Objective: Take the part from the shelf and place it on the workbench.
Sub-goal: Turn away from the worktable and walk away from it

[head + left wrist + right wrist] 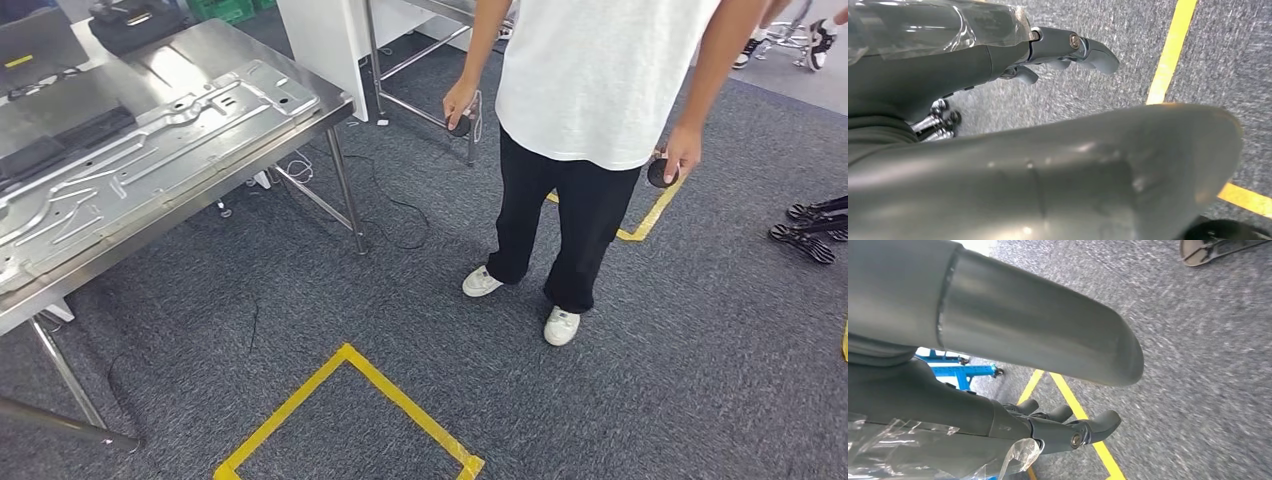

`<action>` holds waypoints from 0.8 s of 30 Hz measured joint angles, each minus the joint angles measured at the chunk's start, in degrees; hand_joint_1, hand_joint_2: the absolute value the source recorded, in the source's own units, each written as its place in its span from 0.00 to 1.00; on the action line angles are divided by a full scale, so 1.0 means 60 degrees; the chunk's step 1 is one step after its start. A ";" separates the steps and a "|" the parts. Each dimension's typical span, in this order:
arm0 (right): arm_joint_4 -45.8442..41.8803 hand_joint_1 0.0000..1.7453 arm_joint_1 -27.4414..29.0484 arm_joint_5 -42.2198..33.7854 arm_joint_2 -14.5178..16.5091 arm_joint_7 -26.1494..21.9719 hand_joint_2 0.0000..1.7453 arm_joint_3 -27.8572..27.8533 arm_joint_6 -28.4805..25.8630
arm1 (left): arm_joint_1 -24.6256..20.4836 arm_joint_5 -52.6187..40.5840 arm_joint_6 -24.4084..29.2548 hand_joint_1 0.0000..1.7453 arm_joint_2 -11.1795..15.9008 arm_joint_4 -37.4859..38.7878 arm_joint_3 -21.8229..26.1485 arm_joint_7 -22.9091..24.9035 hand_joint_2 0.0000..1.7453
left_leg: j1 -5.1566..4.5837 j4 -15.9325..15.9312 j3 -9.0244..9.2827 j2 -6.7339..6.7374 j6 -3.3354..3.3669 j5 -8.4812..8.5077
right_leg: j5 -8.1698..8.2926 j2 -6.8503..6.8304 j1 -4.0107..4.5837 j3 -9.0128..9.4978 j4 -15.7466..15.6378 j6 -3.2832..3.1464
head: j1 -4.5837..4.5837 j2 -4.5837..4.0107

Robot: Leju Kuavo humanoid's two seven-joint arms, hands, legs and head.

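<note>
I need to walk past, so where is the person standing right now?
In the head view the person stands on the grey carpet right of the metal workbench, beyond the yellow tape square, with a small dark object in each hand.

The left hand [1068, 47] at the top centre of its wrist frame is dark grey, with smooth rounded fingers and a silver screw at one knuckle. Crinkled clear plastic wraps the cover behind it, upper left. The right hand [1068, 427], lower centre, looks alike: grey, one round screw head, clear film beside it.
</note>
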 joint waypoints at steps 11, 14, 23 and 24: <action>0.0018 0.00 0.0073 -0.0640 0.0254 0.0340 0.00 0.0080 0.0006 | 0.0370 0.0044 -0.0145 0.00 0.0171 0.0019 -0.0004 0.0439 0.00 | -0.0045 -0.3673 0.1662 -0.0359 0.0537 0.1671 | -0.0470 -0.0044 -0.0041 -0.0689 0.0992 0.0370 | 0.0032 0.0000; 0.0018 0.00 0.0029 -0.0719 0.0284 0.0424 0.00 0.0081 -0.0012 | 0.0510 0.0102 -0.0138 0.00 0.0181 0.0018 -0.0004 0.0439 0.00 | -0.0102 -0.3686 0.1647 0.0057 0.0563 0.1679 | -0.1180 -0.0332 -0.0042 -0.1532 0.2812 0.0445 | 0.0017 0.0000; 0.0018 0.00 0.0039 -0.0629 0.0304 0.0325 0.00 0.0083 -0.0028 | 0.0362 0.0268 -0.0016 0.00 0.0241 0.0018 -0.0004 0.0010 0.00 | -0.0205 -0.3277 0.1558 0.0831 0.0195 0.1316 | 0.0008 -0.0733 0.0029 -0.0039 0.0054 0.0177 | -0.0015 0.0000; 0.0018 0.00 0.0040 -0.0576 0.0301 0.0265 0.00 0.0088 -0.0032 | 0.0312 0.0267 -0.0015 0.00 0.0240 0.0018 -0.0004 -0.0024 0.00 | -0.0163 -0.3075 0.1497 0.0696 0.0142 0.1157 | 0.0022 -0.0645 0.0030 -0.0050 0.0055 0.0128 | -0.0015 0.0000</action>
